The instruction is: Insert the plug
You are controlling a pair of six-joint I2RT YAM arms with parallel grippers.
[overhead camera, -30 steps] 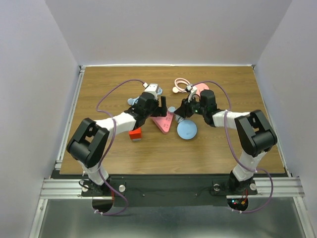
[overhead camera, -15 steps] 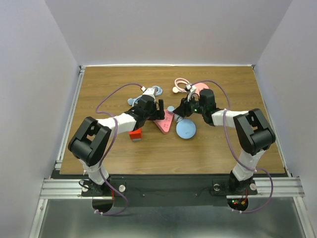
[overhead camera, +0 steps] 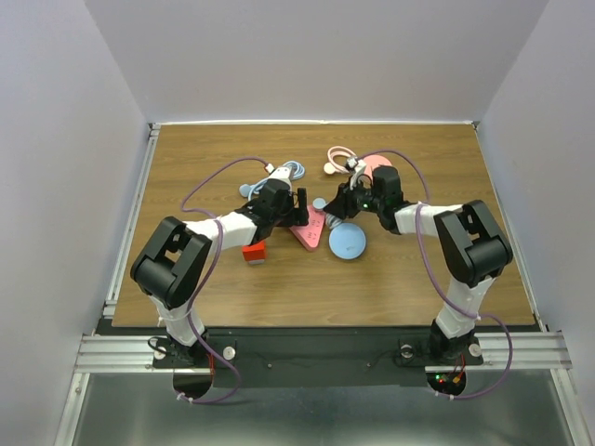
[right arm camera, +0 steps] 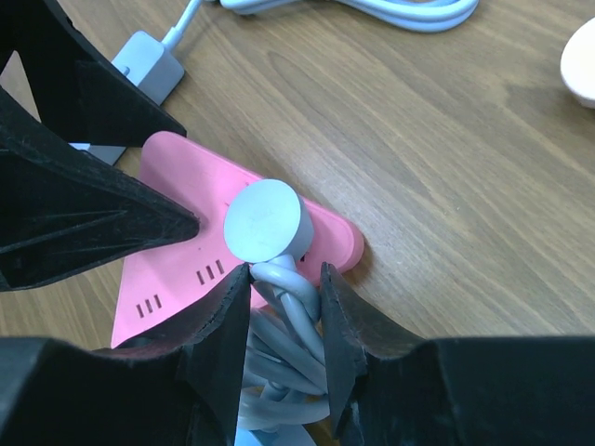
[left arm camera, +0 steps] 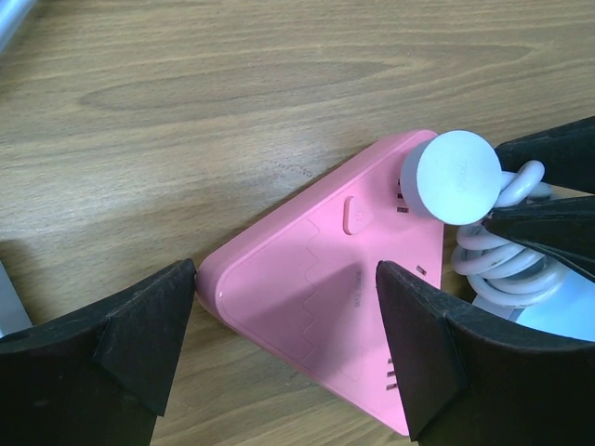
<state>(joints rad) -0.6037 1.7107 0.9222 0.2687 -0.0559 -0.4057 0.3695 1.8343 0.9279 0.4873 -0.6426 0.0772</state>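
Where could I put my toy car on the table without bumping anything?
The bare strip of table along the near edge, before the red block and blue disc, is free. So is the right side, beyond the right arm. The middle is crowded: the pink power strip, the left tool open around it, the right tool gripping the white cord.

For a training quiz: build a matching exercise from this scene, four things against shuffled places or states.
1 left gripper
2 right gripper
3 round plug
4 red block

A on a corner of the pink strip
B open jaws, astride the strip
C on the table, left of the strip
D jaws shut on the coiled cable

Pairs: 1B, 2D, 3A, 4C
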